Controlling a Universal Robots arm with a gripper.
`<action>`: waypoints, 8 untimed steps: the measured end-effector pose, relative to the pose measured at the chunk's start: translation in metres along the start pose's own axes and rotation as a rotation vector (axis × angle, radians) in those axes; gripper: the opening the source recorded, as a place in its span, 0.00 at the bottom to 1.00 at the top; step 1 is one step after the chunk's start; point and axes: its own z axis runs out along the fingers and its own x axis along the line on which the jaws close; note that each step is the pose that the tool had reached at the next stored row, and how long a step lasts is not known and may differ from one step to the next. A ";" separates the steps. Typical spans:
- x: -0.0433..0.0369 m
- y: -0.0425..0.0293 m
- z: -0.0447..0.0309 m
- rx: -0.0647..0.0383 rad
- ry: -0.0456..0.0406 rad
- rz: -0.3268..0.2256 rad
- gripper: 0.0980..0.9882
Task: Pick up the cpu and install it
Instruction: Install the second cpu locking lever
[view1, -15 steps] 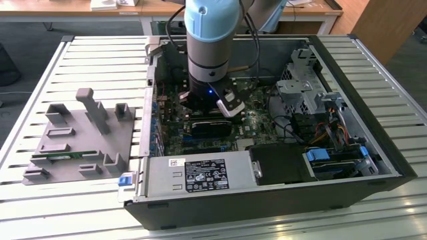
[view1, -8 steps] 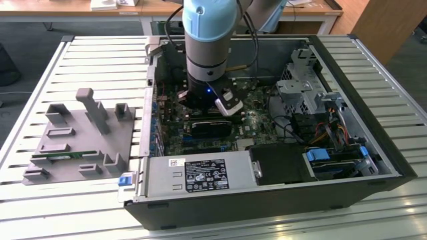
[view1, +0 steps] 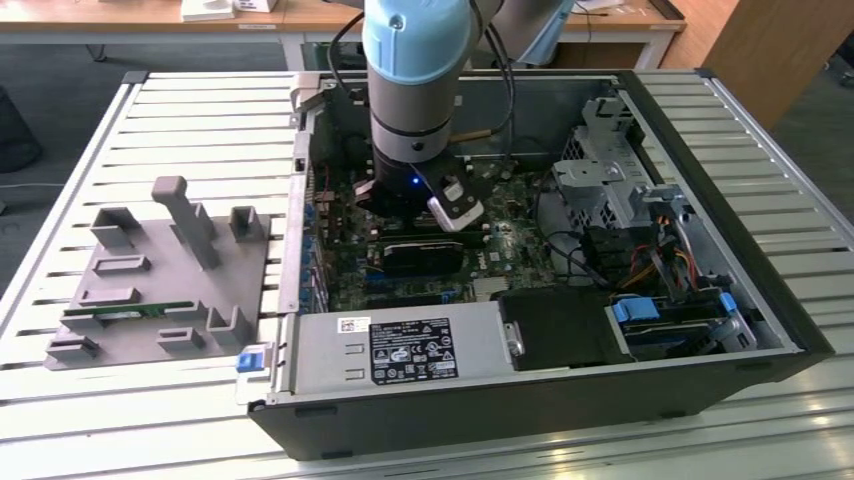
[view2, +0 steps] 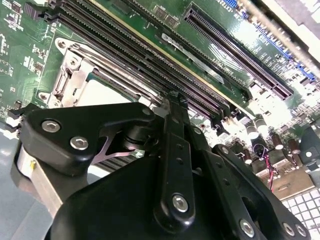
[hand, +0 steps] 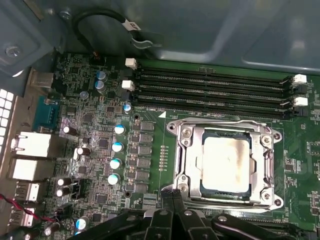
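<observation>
Already the cpu (hand: 226, 165) lies in its socket (hand: 182, 165) on the motherboard (hand: 90, 120), the gripper (hand: 172, 195) poised just beside it, fingers together and empty. Any bump from the arm (view1: 414, 90) could likely shift the chip or bend the pins beneath.

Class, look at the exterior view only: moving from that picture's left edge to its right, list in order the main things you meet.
Grey parts tray → robot arm reaching down into the open computer case, over the motherboard → silver drive cage → blue drive latches.
</observation>
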 end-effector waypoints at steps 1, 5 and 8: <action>0.0000 0.0000 0.0004 0.000 0.0007 0.000 0.01; 0.0000 -0.0002 0.0012 0.000 0.0028 0.001 0.01; 0.0000 -0.0002 0.0010 0.000 0.0027 0.001 0.01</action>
